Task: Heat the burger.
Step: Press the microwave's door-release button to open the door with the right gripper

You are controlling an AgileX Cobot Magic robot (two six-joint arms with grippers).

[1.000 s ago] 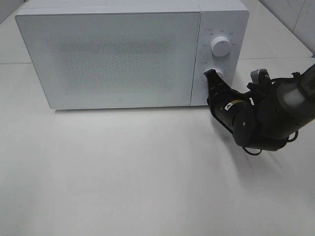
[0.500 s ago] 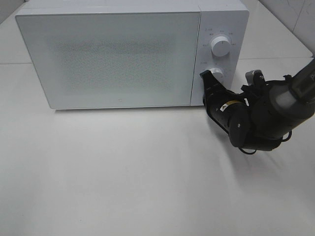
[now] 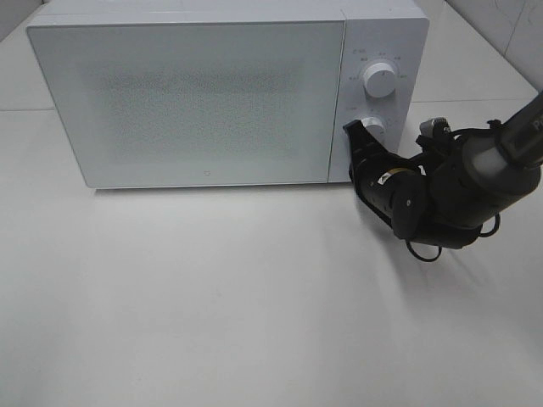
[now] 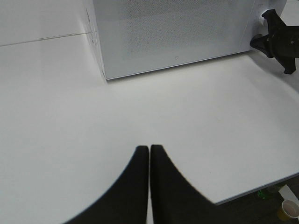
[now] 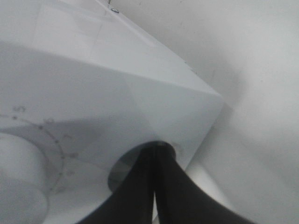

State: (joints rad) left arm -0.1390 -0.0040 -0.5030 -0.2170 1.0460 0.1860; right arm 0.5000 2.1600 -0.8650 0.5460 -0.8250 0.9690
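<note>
From the high camera, a matte white table (image 3: pixel 212 297) is spreading under a boxy white microwave (image 3: pixel 187 93), and pale wall tiles (image 3: pixel 509 25) are showing in the far corner. The microwave door is shut, its panel finely speckled, with two round knobs beside it. The black right gripper (image 3: pixel 358 129) is pressing its closed tips, with nothing between them, against the panel at the lower knob (image 3: pixel 374 127). Since a second ago it has shifted slightly toward the door edge.

In the left wrist view, the left gripper (image 4: pixel 149 149) is hovering over bare tabletop with its smooth dark fingers pinched together, empty. A cup (image 4: pixel 289 208) is sitting on the floor past the table edge.

In the right wrist view, the joined fingertips (image 5: pixel 156 154) are meeting the glossy control panel beside a blurred white dial (image 5: pixel 18 186).

The burger is not showing in any view.
</note>
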